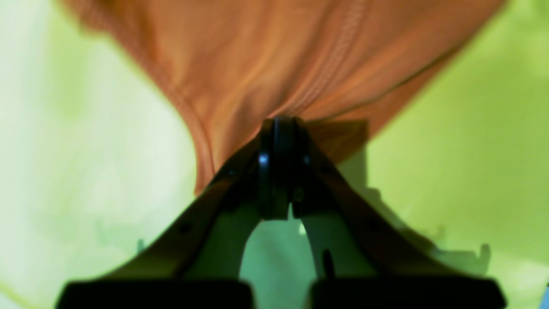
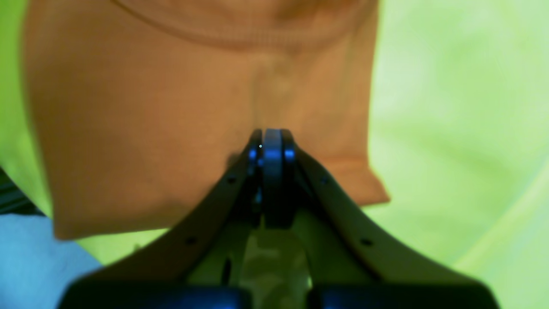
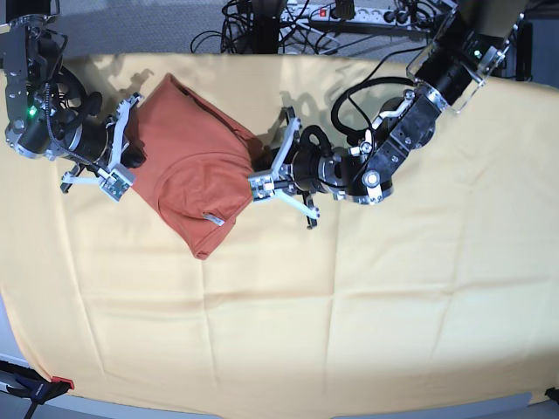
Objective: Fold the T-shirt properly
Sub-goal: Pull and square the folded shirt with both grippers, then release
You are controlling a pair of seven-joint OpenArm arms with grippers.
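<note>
Black closed fingertips fill the near part of both wrist views. Left gripper [image 1: 281,124] is pinched on a bunched fold of the rust-orange T-shirt [image 1: 274,60], stitched seam running up from the tips, fabric pulled taut and fanning away. Right gripper [image 2: 271,135] is clamped on a flatter part of the shirt [image 2: 150,128], neckline rib showing at the far edge, hem corner hanging to the right of the jaws. Wrist views blurry.

Base view: T-shirt [image 3: 194,166] lies as a folded lump on the far left part of the pale yellow cloth [image 3: 349,314], small white label [image 3: 213,219] showing near its near edge. Right gripper [image 3: 128,148] grips its left edge, left gripper [image 3: 260,175] grips its right edge. Cables [image 3: 349,17] and a power strip [image 3: 336,10] lie beyond the cloth's far edge.
</note>
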